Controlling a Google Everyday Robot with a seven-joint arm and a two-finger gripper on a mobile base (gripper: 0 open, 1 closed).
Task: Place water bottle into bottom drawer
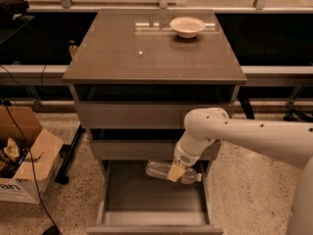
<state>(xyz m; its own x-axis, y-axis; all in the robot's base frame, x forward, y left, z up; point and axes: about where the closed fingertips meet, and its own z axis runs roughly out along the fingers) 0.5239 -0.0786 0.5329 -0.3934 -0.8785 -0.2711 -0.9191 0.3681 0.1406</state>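
Note:
The water bottle [161,170] is clear ribbed plastic and lies on its side, held over the back right of the open bottom drawer [151,199]. My gripper [176,172] reaches down from the white arm on the right and is shut on the water bottle near its middle. The bottle's cap end points right, near the drawer's right wall. The drawer tray is pulled out toward the camera, with nothing lying on the floor that shows.
The grey-brown cabinet top [146,48] carries a white bowl [187,26] at the back right. The two upper drawers [132,114] are shut. An open cardboard box [24,160] and cables sit on the floor at the left.

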